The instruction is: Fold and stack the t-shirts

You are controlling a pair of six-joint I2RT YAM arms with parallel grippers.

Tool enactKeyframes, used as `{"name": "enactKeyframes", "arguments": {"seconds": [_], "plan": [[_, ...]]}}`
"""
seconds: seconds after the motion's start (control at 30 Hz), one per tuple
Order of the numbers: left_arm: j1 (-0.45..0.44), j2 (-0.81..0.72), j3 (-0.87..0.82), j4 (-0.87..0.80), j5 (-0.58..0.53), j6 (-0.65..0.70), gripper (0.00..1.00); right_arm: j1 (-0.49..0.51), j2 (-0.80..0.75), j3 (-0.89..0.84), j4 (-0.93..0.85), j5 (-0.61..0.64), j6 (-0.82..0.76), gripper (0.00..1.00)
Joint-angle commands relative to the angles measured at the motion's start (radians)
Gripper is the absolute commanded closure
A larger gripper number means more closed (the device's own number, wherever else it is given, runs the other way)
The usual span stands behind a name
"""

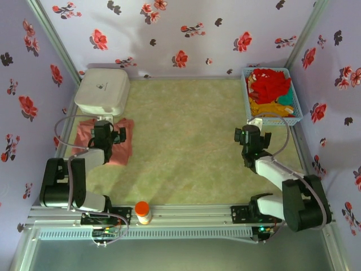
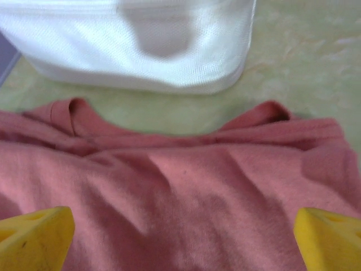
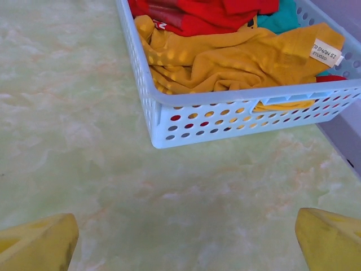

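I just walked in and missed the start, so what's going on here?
Two robot arms are working through t-shirts. The left gripper hangs open over a salmon-pink t-shirt lying on the table by the white box, gripping nothing. The right gripper, also open and empty, faces the light-blue basket, where a red shirt, an orange-yellow shirt and a teal shirt lie heaped, unfolded.

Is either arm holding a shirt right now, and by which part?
Nothing is held. Left gripper: jaws open over the pink t-shirt. Right gripper: jaws open over bare table, short of the basket.
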Motion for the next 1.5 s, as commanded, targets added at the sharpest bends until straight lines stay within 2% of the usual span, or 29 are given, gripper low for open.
{"name": "enactKeyframes", "arguments": {"seconds": [0.0,0.07,0.13,0.27,0.37,0.4,0.43,0.47,0.5,0.57,0.63,0.67,0.7,0.73,0.8,0.87,0.97,1.47], "plan": [[-0.003,-0.005,-0.022,0.181,0.028,0.055,0.0,-0.018,0.071,-0.044,0.262,0.001,-0.033,0.01],[-0.003,0.005,-0.041,0.233,0.034,0.068,0.0,-0.019,0.083,-0.028,0.255,-0.027,-0.055,0.01],[-0.004,0.015,-0.061,0.276,0.036,0.073,0.0,-0.024,0.116,-0.047,0.356,-0.029,-0.082,0.01],[0.005,0.05,-0.091,0.369,0.022,0.063,0.0,-0.031,0.164,-0.045,0.434,-0.061,-0.102,0.01],[0.025,0.078,-0.114,0.433,0.063,0.052,0.0,-0.053,0.274,-0.094,0.664,-0.034,-0.092,0.0],[0.03,0.105,-0.124,0.47,0.08,0.054,0.0,-0.067,0.282,-0.104,0.692,-0.043,-0.077,0.0],[0.033,0.125,-0.131,0.513,0.077,0.055,0.0,-0.084,0.259,-0.096,0.628,-0.07,-0.058,0.0],[0.035,0.109,-0.125,0.47,0.079,0.047,0.0,-0.106,0.238,-0.08,0.554,-0.12,-0.034,0.01],[0.044,0.117,-0.112,0.46,0.086,0.038,0.0,-0.133,0.259,-0.077,0.563,-0.181,-0.023,0.01],[0.075,0.115,-0.096,0.424,0.102,0.001,0.0,-0.154,0.37,-0.082,0.727,-0.215,-0.021,0.01],[0.081,0.113,-0.099,0.428,0.109,-0.004,0.0,-0.173,0.3,-0.028,0.492,-0.181,0.036,0.01],[0.081,0.116,-0.1,0.436,0.107,-0.004,0.0,-0.189,0.304,-0.022,0.496,-0.191,0.047,0.01],[0.081,0.115,-0.1,0.431,0.107,-0.005,0.0,-0.189,0.337,-0.053,0.613,-0.18,0.039,0.01],[0.081,0.115,-0.102,0.438,0.105,-0.004,0.0,-0.188,0.34,-0.06,0.631,-0.15,0.042,0.01],[0.079,0.115,-0.105,0.438,0.106,-0.001,0.0,-0.186,0.302,-0.039,0.525,-0.151,0.049,0.01],[0.075,0.117,-0.1,0.432,0.109,0.007,0.0,-0.184,0.325,-0.052,0.59,-0.148,0.038,0.01],[0.076,0.115,-0.097,0.427,0.111,0.007,0.0,-0.184,0.308,-0.041,0.539,-0.148,0.045,0.01],[0.076,0.114,-0.098,0.429,0.111,0.007,0.0,-0.183,0.319,-0.038,0.55,-0.166,0.033,0.01]]}}
